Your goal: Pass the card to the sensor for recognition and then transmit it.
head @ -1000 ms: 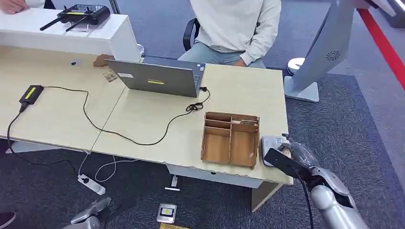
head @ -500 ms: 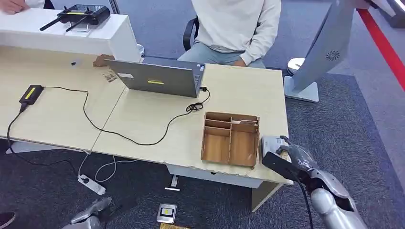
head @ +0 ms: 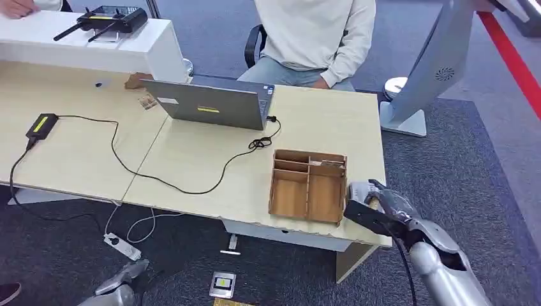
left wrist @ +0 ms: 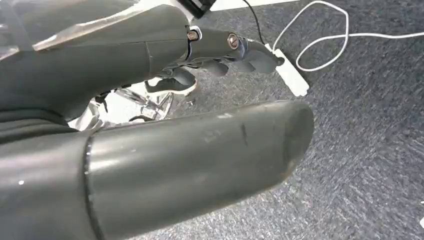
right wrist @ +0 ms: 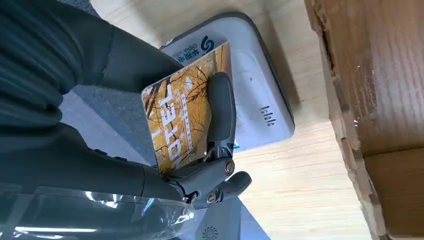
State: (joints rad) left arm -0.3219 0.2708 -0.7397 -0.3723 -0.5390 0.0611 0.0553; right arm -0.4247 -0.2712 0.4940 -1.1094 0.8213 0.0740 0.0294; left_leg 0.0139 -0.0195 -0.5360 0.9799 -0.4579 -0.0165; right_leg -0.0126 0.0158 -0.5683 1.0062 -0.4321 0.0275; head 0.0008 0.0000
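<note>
Counter [head: 191, 159]: long, pale wood, carrying a laptop [head: 210, 105], a black cable [head: 147, 172] and a wooden divided tray [head: 308, 186] at the near right corner. A person [head: 312, 35] sits behind the far edge, probably the one who receives the card after the read.

Sensor [right wrist: 260, 95]: white reader lying flat just beside the tray, face up so a card can be laid over it.

My right hand [head: 383, 207] is over that corner. Card [right wrist: 187, 115], an orange printed face, is pinched between thumb and fingers [right wrist: 221, 107] and held flat over the reader; I cannot tell if it touches.

Left hand [left wrist: 150, 100] hangs low over the carpet, off duty. Its fingers look loosely curled around nothing.
</note>
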